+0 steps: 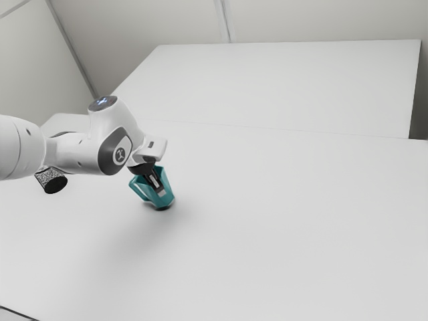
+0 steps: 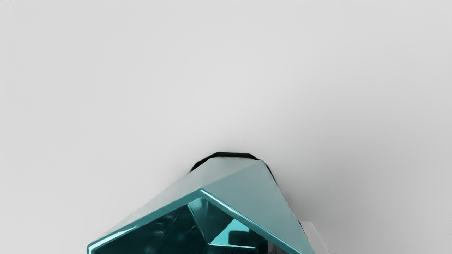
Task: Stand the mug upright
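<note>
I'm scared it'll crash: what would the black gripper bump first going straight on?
Probably the teal, many-sided, shiny mug, right at my black gripper. Depth is unclear, so I might slide past it and meet the white table instead.

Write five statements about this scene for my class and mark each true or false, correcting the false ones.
1. The mug is teal. True.
2. The mug's outer wall is smoothly round. False: it has flat, angular facets.
3. The mug's base has a black edge. True.
4. The mug's mouth is pressed against the table. False: the base is at the table, and the mouth faces away from it.
5. The gripper is at the mug. True.
</note>
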